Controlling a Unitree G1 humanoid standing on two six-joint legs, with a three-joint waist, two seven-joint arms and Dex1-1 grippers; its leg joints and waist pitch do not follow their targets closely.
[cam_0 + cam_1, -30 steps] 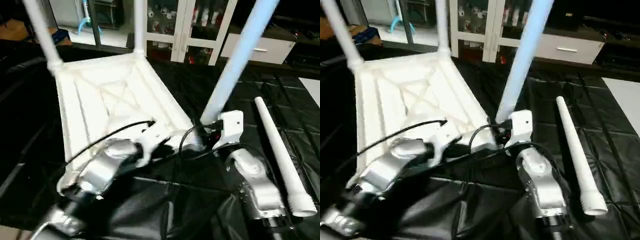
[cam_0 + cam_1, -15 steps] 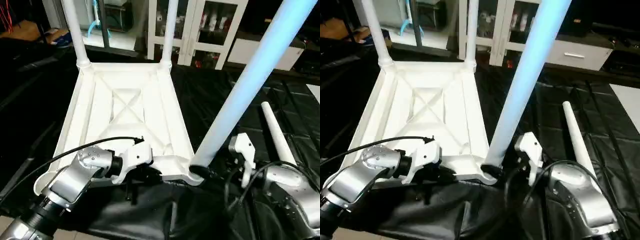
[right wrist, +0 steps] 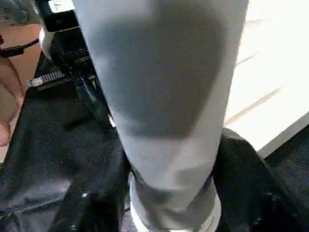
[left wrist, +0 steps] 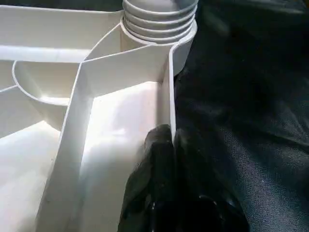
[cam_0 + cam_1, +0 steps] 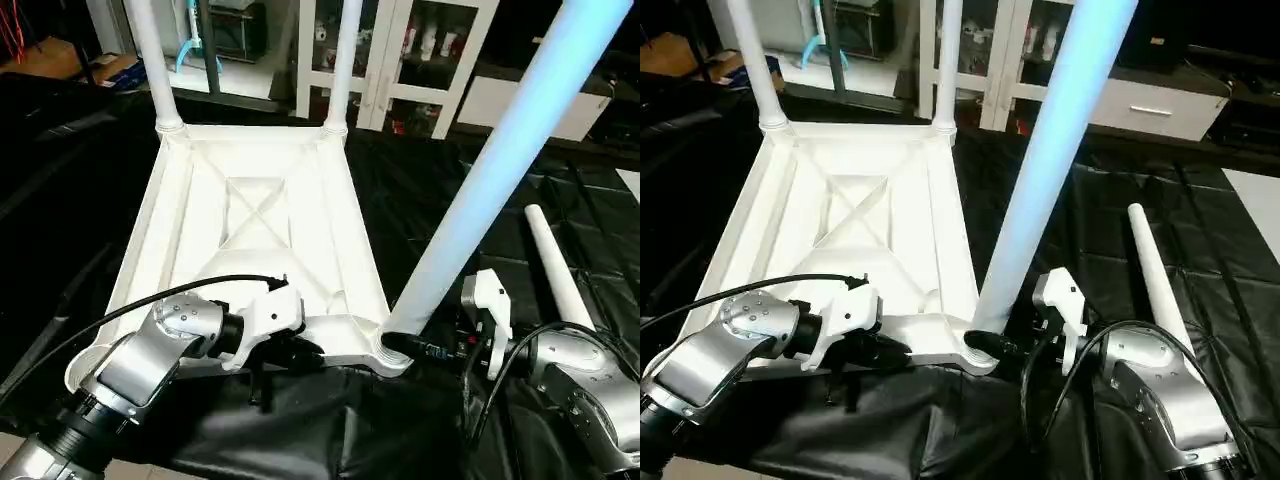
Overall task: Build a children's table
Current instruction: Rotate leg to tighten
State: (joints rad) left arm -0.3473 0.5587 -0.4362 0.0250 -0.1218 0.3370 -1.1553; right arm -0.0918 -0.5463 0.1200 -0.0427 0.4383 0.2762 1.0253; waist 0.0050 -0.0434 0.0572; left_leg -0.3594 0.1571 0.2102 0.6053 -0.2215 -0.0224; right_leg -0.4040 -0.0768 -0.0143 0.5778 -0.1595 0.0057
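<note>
The children's table top (image 5: 160, 220) lies upside down on black cloth, X-ribs facing up. Two white legs (image 5: 150, 60) (image 5: 345, 60) stand in its far corner sockets. A third leg (image 5: 500, 160) rises at a slant from the near right socket. My right gripper (image 5: 408, 346) is shut on that leg's base, with a black finger (image 3: 246, 179) on each side of the tube. On the near rim my left gripper (image 4: 169, 145) is shut, pinching the thin wall close to the threaded socket (image 4: 159, 19). A loose leg (image 5: 560, 270) lies on the cloth to the right.
The black cloth (image 5: 420, 200) covers the work surface all round. A white glass-door cabinet (image 5: 400, 50) and a drawer unit (image 5: 560, 100) stand behind. My left forearm (image 5: 150, 350) lies over the top's near left corner.
The camera has swung and levelled since a second ago. My right wrist has turned and its fingers have come in around the slanted leg's base. The left gripper keeps its hold on the rim.
</note>
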